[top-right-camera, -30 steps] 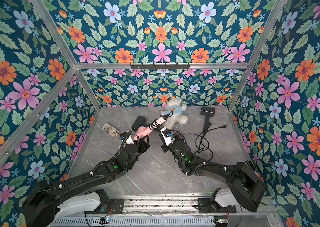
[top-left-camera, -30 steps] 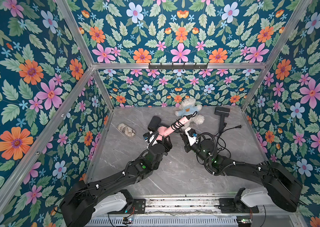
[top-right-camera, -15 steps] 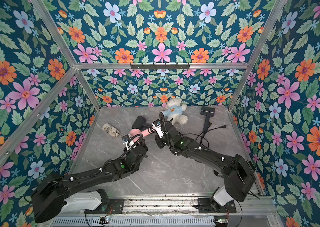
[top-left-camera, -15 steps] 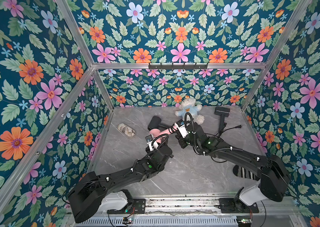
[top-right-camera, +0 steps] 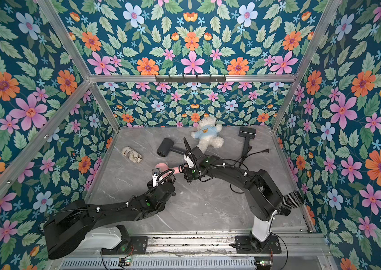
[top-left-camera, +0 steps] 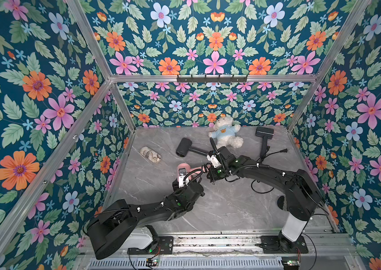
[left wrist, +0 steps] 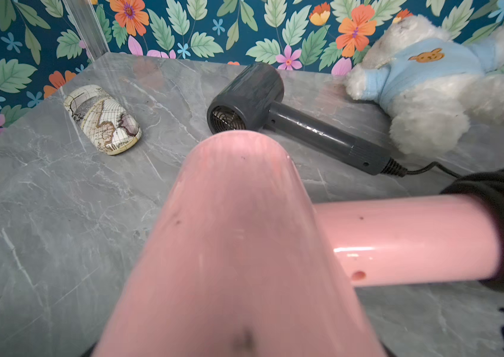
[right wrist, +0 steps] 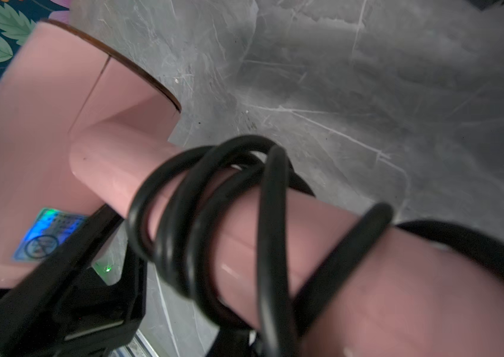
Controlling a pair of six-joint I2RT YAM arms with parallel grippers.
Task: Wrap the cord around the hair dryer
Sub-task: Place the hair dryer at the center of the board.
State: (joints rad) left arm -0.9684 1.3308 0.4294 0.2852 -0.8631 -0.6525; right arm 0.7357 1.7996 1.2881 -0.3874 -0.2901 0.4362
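Several loops of black cord [right wrist: 182, 222] circle the handle of the pink hair dryer [top-left-camera: 183, 168], out over the middle of the table [top-left-camera: 220, 208]. My left tool [top-left-camera: 186, 178] is clamped on its head. The handle points lengthwise straight at my right tool [top-left-camera: 209, 173], the one nearer the cord; I cannot tell how its jaws stand.

No word, brand or number can be read anywhere. The pink hair dryer [right wrist: 43, 139] has a small holographic sticker [right wrist: 48, 236] on its head, showing a crossed-out circle sign; its print is too blurred to read. At the far side, the teddy bear [left wrist: 430, 92] wears a blue sweater with a wordless bear-face emblem [left wrist: 426, 55]. The glasses case, far left, shows an old map with no legible lettering.
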